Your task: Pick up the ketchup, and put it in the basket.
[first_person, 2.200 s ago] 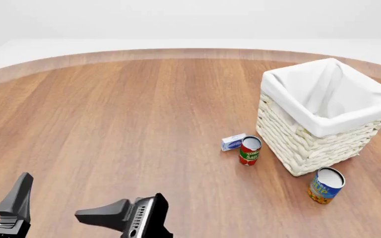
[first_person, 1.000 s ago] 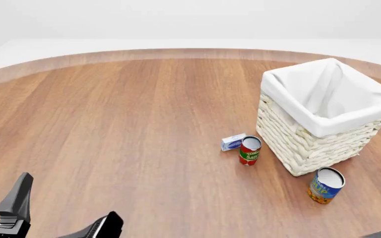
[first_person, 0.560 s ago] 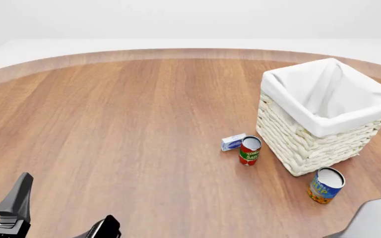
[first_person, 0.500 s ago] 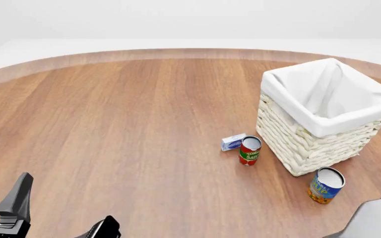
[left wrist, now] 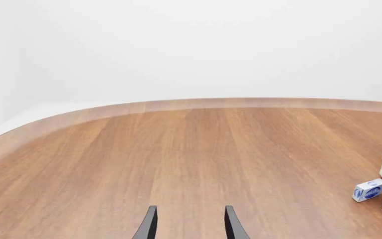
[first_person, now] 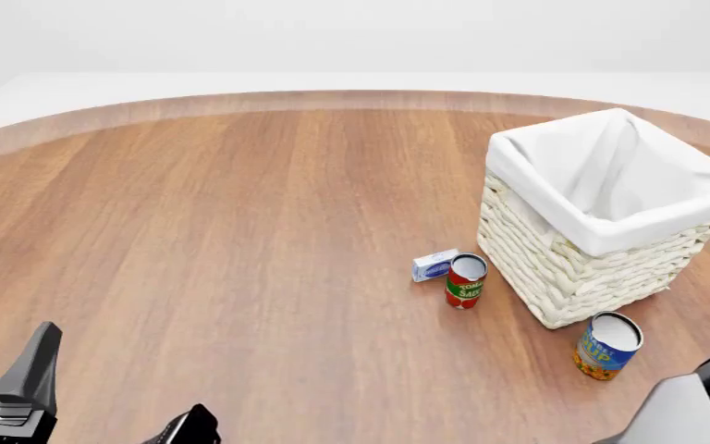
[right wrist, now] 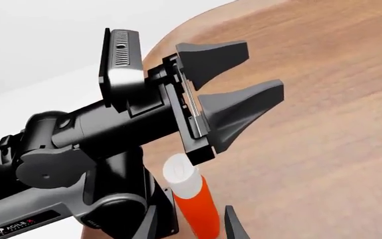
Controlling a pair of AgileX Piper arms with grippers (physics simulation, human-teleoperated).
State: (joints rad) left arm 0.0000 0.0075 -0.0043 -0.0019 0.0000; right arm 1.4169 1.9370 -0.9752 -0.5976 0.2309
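Hovering open-jawed near the table's near edge, the left gripper (left wrist: 189, 226) faces wide bare wood. The right gripper (right wrist: 189, 224), fingers parted, points at the ketchup (right wrist: 195, 201); the front view never shows the bottle, and the basket (first_person: 577, 268) stands far right.

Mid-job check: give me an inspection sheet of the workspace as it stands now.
Surface: round brown wooden table, bare across its left half.
Job's things: red-orange ketchup bottle with white cap beside the left arm's base, out of the front view; square cream wicker basket with white lining, nothing visible inside.
Clutter: red-and-green tin can, small white-and-blue box, both close to the basket; blue-and-orange tin can at its near corner.
Grippers: left gripper open, holding nothing; right gripper open, fingers either side of the ketchup bottle, contact unclear.
Cables: a black one arcs along the arm at the front view's bottom right.
Surroundings: plain white backdrop.
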